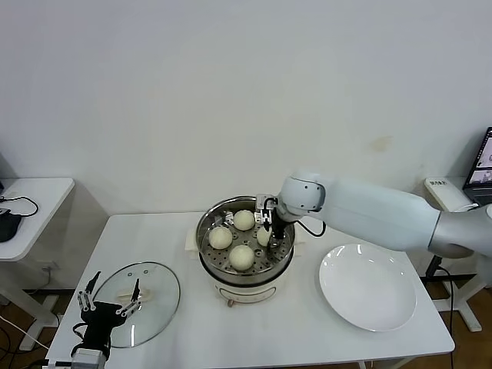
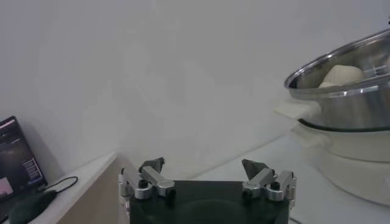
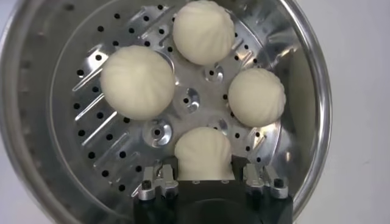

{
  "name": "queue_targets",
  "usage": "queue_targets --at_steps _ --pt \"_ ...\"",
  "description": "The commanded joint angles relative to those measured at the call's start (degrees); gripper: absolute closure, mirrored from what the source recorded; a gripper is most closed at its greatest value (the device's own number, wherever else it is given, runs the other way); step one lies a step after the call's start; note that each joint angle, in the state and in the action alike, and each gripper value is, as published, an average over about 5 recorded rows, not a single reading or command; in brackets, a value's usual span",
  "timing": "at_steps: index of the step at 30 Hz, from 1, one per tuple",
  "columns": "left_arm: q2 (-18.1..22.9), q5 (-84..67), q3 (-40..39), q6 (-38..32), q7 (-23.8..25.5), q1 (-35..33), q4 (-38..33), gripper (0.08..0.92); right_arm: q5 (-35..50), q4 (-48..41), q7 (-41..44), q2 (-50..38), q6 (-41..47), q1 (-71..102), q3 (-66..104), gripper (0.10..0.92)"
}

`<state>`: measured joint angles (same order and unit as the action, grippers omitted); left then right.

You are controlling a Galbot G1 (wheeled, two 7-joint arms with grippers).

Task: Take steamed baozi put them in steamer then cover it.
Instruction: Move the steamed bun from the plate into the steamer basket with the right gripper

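Four baozi sit on the perforated tray inside the steamer (image 1: 244,244), which stands mid-table on its white base. In the head view one bun (image 1: 244,220) lies at the far side, one (image 1: 221,237) toward the robot's left, one (image 1: 241,257) nearest the robot, and the fourth (image 1: 264,236) at the right side, partly behind the right gripper (image 1: 269,228).

The right wrist view shows that fourth bun (image 3: 203,154) resting on the tray between the right gripper's fingers (image 3: 159,181). The fingers flank it closely on both sides, but whether they press it or stand just clear I cannot tell. The other three buns lie apart from one another around the tray's centre.

The cover (image 1: 146,293) lies flat on the table to the steamer's left, handle up. The left gripper (image 1: 110,302) hovers at its near edge, fingers (image 2: 152,165) spread wide and holding nothing.

A white plate (image 1: 367,287) sits to the steamer's right, well apart from it.
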<state>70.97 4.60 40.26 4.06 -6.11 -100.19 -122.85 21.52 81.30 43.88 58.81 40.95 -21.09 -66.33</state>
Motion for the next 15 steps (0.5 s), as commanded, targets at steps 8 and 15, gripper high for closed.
queue_targets --at_steps 8,15 --pt "-0.1 -0.1 0.1 0.1 -0.1 0.3 -0.4 0.177 0.7 6.8 2.4 -6.1 -0.3 -3.1 5.2 0.206" --pt "0.0 -0.2 0.2 -0.2 -0.2 0.3 -0.3 0.177 4.7 14.3 -11.3 -13.2 -2.9 0.3 11.4 0.202"
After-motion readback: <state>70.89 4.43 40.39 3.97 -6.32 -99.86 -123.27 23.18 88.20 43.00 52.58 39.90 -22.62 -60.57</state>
